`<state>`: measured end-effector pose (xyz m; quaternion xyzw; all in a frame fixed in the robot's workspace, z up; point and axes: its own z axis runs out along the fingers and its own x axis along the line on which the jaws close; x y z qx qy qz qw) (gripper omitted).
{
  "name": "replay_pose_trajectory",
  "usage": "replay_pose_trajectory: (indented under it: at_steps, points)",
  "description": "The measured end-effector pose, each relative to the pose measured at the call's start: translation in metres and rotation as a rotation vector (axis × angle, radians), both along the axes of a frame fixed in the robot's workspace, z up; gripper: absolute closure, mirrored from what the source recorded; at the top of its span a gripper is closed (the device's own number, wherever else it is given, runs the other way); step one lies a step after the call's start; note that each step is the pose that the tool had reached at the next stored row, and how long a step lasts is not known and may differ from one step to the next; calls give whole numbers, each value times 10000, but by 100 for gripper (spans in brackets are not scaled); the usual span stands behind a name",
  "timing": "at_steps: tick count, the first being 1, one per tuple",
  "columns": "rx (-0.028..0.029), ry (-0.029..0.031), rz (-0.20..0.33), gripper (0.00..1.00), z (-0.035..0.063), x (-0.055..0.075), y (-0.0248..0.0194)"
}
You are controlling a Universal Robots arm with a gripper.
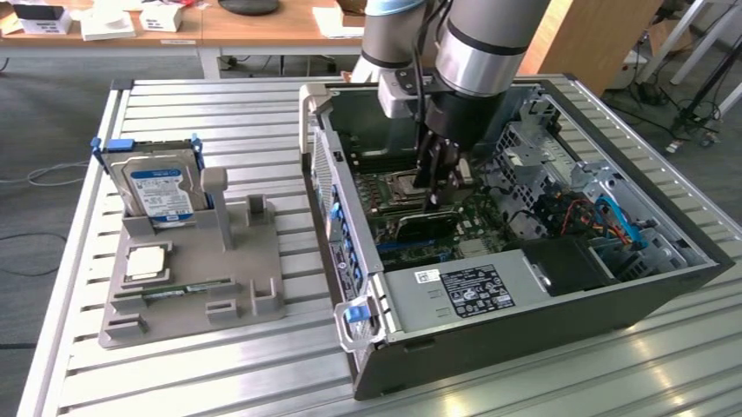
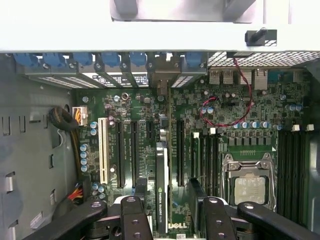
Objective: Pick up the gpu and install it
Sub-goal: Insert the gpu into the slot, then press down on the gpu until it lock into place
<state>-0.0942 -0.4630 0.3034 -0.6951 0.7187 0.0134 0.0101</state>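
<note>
The slatted metal table [image 1: 174, 365] carries two large things: on the exterior view's left a grey parts holder [image 1: 238, 269], with the hard drive [image 1: 162, 191] standing in it and a memory stick [image 1: 191, 285] lying low in it, and on the exterior view's right the open computer case [image 1: 522, 339], lying on its side with its interior facing up. The arm [image 1: 493, 43] comes down steeply from above into the middle of the case, its last links close to vertical, so the wrist looks straight down onto the motherboard [image 2: 235, 115]. The gripper [image 1: 439, 195] hangs low inside the case, just above the board's row of expansion slots. The gpu [image 2: 161, 180] stands edge-on in one of those slots, a few slots away from the long white slot [image 2: 103, 150] and well apart from the processor socket [image 2: 249, 185]; its bracket end points toward the blue slot clips [image 2: 137, 59] at the case's rear wall. The gripper [image 2: 168, 190] straddles the card with its jaws part open; the dark fingers [image 2: 196, 197] stand on either side of the card and grip nothing. By my reading the pick-up is still to come and the jaws are about to close on the card, the card looking seated and not yet held. Any move from here calls for a straight vertical path, since the fingers sit close to the card and the neighbouring slots, and a sideways drift could knock the card askew.
</note>
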Motion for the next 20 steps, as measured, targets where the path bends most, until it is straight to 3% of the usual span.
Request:
replay_pose_trajectory:
  at_steps: [5,20]
  points:
    - [2,-1,0,54,47,2,0]
    - [1,0,1,55,50,2,0]
